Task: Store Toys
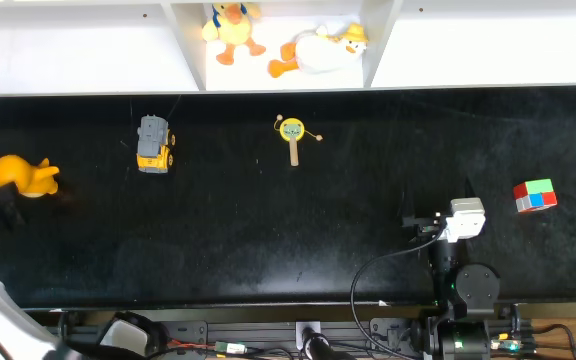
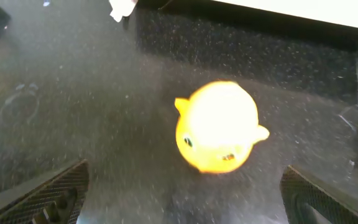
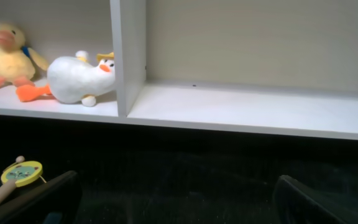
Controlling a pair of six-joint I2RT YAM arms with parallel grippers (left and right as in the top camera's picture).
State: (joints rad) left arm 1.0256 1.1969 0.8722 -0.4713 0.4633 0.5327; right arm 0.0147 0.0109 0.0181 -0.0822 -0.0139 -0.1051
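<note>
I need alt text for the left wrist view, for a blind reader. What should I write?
A round orange-yellow toy lies on the black mat, just ahead of the open left pincer. A white shelf edge runs behind it.

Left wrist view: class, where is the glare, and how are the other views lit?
Left wrist view: glare whitens the orange toy. Top view: white shelf bright against the black table. Right wrist view: shelf softly lit, table dark.

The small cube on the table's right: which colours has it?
The multicoloured cube shows green, red and blue; top view is best.
</note>
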